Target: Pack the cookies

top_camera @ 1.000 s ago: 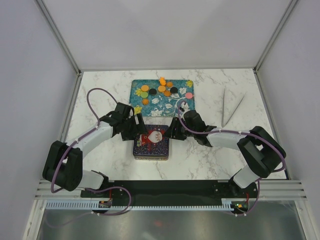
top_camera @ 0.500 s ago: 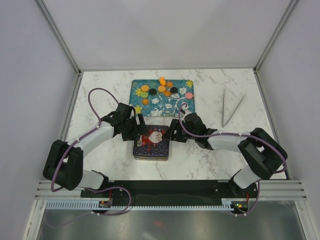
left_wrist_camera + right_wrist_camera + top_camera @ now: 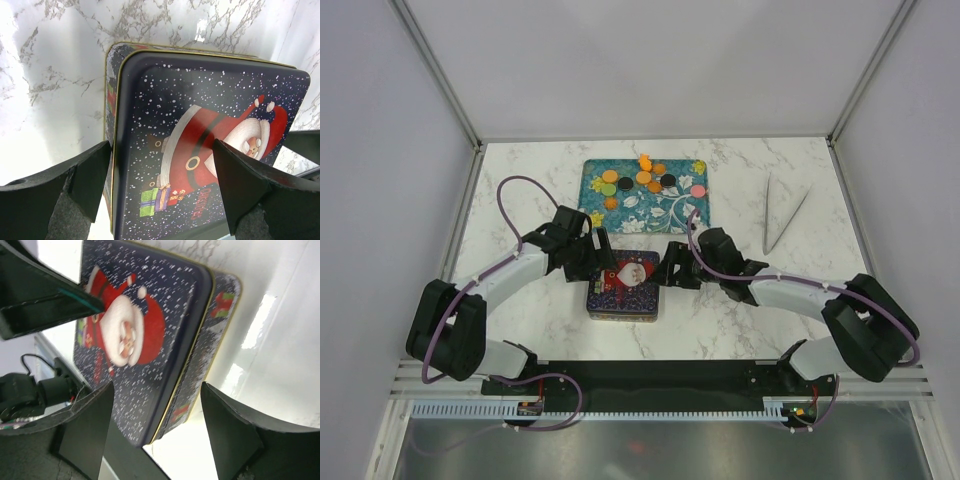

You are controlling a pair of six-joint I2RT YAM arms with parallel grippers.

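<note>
Both released, my left pincer point(image 3: 598, 260) and right pincer point(image 3: 667, 268) flank the lidded tin point(image 3: 623, 287) at frame centre; I should grip the lid rim squarely and lift level, the cookies point(image 3: 638, 178) lying on the tray point(image 3: 625, 212) at upper centre.

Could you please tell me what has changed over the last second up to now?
The right arm's elbow swung outward to the right and its forearm dropped lower, while the right hand shifted slightly toward the near edge beside the Santa tin. The left hand, the tin, the cookies and the floral tray stayed put.
</note>
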